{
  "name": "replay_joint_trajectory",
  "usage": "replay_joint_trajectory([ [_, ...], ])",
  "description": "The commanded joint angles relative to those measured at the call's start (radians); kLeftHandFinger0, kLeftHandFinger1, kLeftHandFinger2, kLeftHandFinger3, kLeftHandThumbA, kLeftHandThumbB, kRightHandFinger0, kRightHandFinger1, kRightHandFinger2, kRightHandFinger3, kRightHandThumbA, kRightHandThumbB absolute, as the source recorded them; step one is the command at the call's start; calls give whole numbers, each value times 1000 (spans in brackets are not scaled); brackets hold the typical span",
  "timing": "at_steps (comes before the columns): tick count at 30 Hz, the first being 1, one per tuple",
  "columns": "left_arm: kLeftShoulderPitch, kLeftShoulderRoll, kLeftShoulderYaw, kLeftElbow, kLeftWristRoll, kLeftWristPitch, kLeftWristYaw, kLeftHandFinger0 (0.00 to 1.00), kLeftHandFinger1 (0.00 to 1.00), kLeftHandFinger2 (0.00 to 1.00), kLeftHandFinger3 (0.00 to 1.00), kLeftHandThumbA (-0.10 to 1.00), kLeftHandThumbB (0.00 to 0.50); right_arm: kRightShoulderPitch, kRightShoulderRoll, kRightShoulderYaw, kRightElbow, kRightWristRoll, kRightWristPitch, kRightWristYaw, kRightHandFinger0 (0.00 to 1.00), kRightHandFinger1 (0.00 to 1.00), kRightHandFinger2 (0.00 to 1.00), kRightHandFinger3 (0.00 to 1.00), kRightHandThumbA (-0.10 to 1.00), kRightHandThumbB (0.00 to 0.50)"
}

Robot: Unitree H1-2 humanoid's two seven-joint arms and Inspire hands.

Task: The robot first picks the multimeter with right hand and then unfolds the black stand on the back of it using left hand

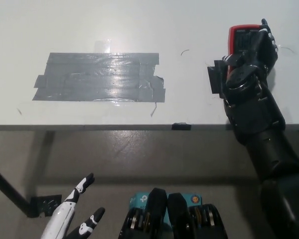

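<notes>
The right hand [251,55] is at the multimeter [240,36], but whether it is gripping it cannot be told, as the hand hides the contact. No writing is reading legibly. The left hand [77,216] is resting well below the multimeter, fingers apart.

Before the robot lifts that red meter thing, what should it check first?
1. Right hand over the multimeter: ok, it covers the lower part.
2. Fingers closed firmly around the multimeter: cannot tell, the hand hides the contact.
3. Multimeter off the table: not ok, it still rests on the table.
4. Left hand free for the stand: ok, open and empty, low at the lower left below the table edge.
5. Black stand on the back: cannot tell, the back is out of view.
</notes>
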State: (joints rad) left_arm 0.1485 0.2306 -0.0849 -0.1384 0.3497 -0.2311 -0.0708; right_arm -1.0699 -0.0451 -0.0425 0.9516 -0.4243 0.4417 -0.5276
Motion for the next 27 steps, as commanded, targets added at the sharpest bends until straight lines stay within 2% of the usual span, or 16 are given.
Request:
replay_joint_trajectory([
  [1, 8, 16, 0, -29, 16, -22, 6, 1000, 1000, 1000, 1000, 875, 196, -63, -10, 2, 0, 31, -36, -27, 1000, 1000, 1000, 1000, 993, 500],
  [5, -3, 20, 1, -30, 27, -19, 6, 1000, 1000, 1000, 1000, 888, 203, -83, -11, 0, 28, 28, -81, -98, 1000, 1000, 1000, 1000, 937, 500],
  [6, -5, 22, 1, -27, 20, -24, 3, 1000, 1000, 1000, 1000, 887, 202, -88, -8, -31, 45, 58, -157, -147, 1000, 1000, 1000, 1000, 752, 447],
  [7, -5, 22, 1, -27, 20, -24, 3, 1000, 1000, 1000, 1000, 886, 200, -89, -9, -31, 49, 60, -160, -149, 785, 900, 1000, 1000, 633, 362],
  [8, -6, 23, 3, -26, 18, -23, 3, 1000, 1000, 1000, 1000, 885, 200, -98, -12, -52, 67, 81, -212, -178, 236, 309, 461, 796, 267, 295],
  [9, -6, 23, 3, -26, 18, -23, 3, 1000, 1000, 1000, 1000, 884, 199, -99, -12, -55, 72, 84, -220, -183, 162, 224, 387, 718, 252, 310],
  [10, -6, 23, 5, -27, 17, -26, 5, 1000, 1000, 1000, 1000, 868, 196, -97, -11, -67, 69, 97, -259, -192, 6, 9, 22, 147, -64, 284],
  [11, -7, 24, 6, -22, 14, -31, 7, 1000, 1000, 1000, 1000, 866, 196, -97, -11, -75, 70, 107, -280, -195, 0, 0, 30, 71, -99, 272],
  [13, -15, 25, 7, -19, 15, -25, 5, 1000, 1000, 1000, 1000, 869, 197, -105, -13, -77, 79, 113, -292, -191, 0, 0, 120, 92, -100, 281],
  [14, -13, 26, 7, -17, 18, -33, 8, 1000, 1000, 1000, 1000, 870, 192, -101, -14, -74, 75, 112, -298, -186, 0, 0, 94, 96, -50, 302],
  [16, -13, 26, 7, -17, 18, -33, 8, 1000, 1000, 1000, 1000, 871, 193, -103, -14, -73, 81, 115, -304, -189, 0, 0, 1, 24, -57, 304],
  [17, -14, 26, 7, -11, 17, -39, 11, 1000, 1000, 1000, 1000, 861, 183, -99, -19, -63, 80, 109, -288, -175, 42, 44, 92, 117, 38, 291],
  [18, -15, 26, 7, -8, 14, -43, 12, 1000, 1000, 1000, 1000, 856, 176, -98, -20, -63, 79, 115, -278, -168, 8, 9, 43, 114, 56, 281],
  [19, -14, 25, 8, -10, 13, -40, 11, 1000, 1000, 1000, 1000, 852, 179, -97, -20, -66, 78, 121, -277, -166, 0, 0, 38, 110, 85, 279],
  [20, -14, 25, 8, -10, 10, -39, 10, 1000, 1000, 1000, 1000, 851, 179, -96, -20, -64, 77, 122, -279, -168, 0, 0, 1, 31, 95, 272],
  [27, -15, 31, 13, -8, 4, -44, 11, 1000, 1000, 973, 1000, 854, 176, -89, -22, -65, 81, 141, -314, -171, 0, 0, 0, 0, 67, 251],
])
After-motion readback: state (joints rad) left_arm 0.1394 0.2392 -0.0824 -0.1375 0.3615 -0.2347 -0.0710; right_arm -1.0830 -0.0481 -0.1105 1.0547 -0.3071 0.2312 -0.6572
